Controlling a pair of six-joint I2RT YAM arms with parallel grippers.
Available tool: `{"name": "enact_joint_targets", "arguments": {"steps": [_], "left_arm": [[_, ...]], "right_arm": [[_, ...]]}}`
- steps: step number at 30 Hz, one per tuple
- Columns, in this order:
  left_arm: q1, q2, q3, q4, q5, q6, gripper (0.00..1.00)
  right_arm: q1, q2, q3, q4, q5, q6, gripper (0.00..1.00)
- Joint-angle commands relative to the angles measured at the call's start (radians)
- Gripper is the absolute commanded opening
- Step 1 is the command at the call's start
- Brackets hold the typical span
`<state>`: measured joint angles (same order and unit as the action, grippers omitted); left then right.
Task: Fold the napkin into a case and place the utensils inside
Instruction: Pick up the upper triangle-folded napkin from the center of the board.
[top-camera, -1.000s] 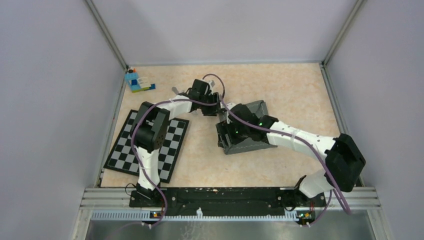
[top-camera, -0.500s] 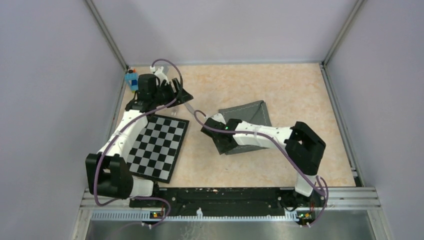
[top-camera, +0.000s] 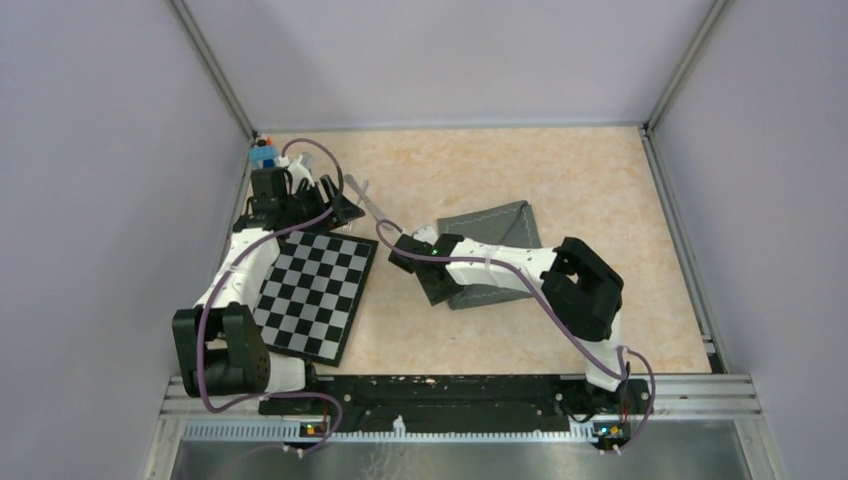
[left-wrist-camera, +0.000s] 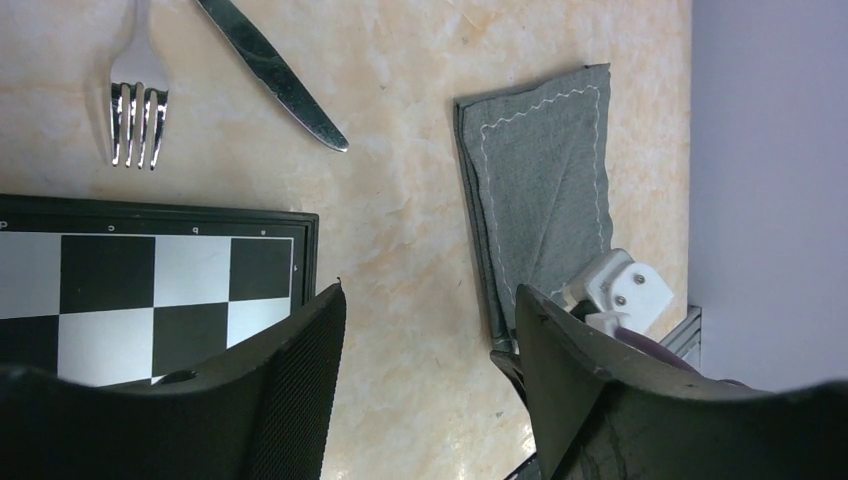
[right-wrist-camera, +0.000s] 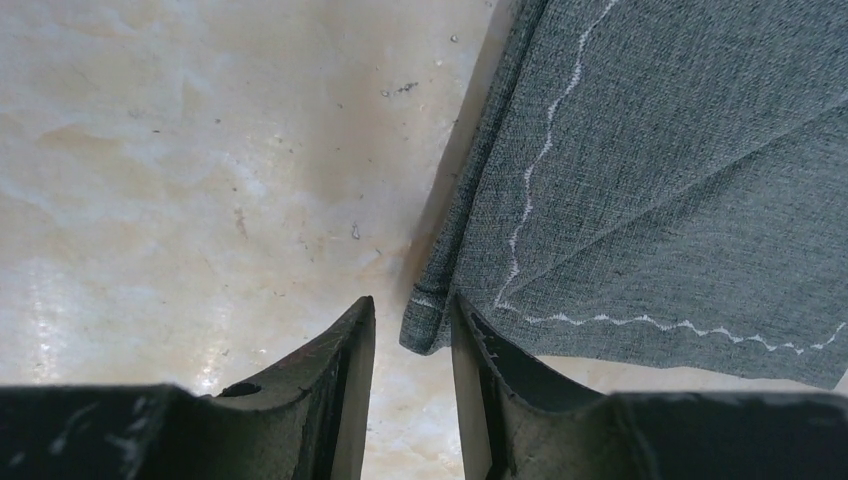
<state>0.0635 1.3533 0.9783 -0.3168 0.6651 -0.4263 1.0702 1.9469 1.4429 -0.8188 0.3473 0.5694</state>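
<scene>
The dark grey napkin (top-camera: 500, 228) lies folded on the table right of centre; it also shows in the left wrist view (left-wrist-camera: 540, 190) and the right wrist view (right-wrist-camera: 680, 170). My right gripper (top-camera: 412, 252) is low at its left edge, jaws narrowly apart, with the napkin's hemmed corner (right-wrist-camera: 428, 322) between the fingertips. The silver fork (left-wrist-camera: 138, 95) and knife (left-wrist-camera: 275, 70) lie side by side on the bare table beyond the checkered mat; in the top view they are a silver glint (top-camera: 368, 200). My left gripper (top-camera: 335, 208) is open and empty beside them (left-wrist-camera: 430, 320).
The black-and-white checkered mat (top-camera: 310, 290) lies at the left, its far corner under my left gripper (left-wrist-camera: 150, 280). A blue toy-brick block (top-camera: 263, 155) sits in the back left corner. Walls close in on the left, back and right.
My left arm swung from the table's middle to the back left, over the mat's far corner. My right gripper came down to the napkin's left corner.
</scene>
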Motion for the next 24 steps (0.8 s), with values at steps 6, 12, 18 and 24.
{"name": "enact_joint_targets", "arguments": {"steps": [6, 12, 18, 24], "left_arm": [[0.016, -0.017, -0.030, 0.040, 0.079, 0.024, 0.67], [0.017, -0.019, -0.035, 0.044, 0.082, 0.023, 0.66], [0.017, -0.017, -0.041, 0.051, 0.087, 0.020, 0.66], [0.017, -0.022, -0.046, 0.052, 0.086, 0.021, 0.66]], "right_arm": [[-0.001, 0.037, 0.005, -0.014, 0.042, 0.013, 0.34], [-0.001, 0.025, -0.010, -0.003, 0.040, 0.005, 0.34], [0.001, -0.041, 0.068, -0.070, 0.058, -0.009, 0.34], [-0.008, -0.027, 0.048, -0.077, 0.051, -0.010, 0.41]]}}
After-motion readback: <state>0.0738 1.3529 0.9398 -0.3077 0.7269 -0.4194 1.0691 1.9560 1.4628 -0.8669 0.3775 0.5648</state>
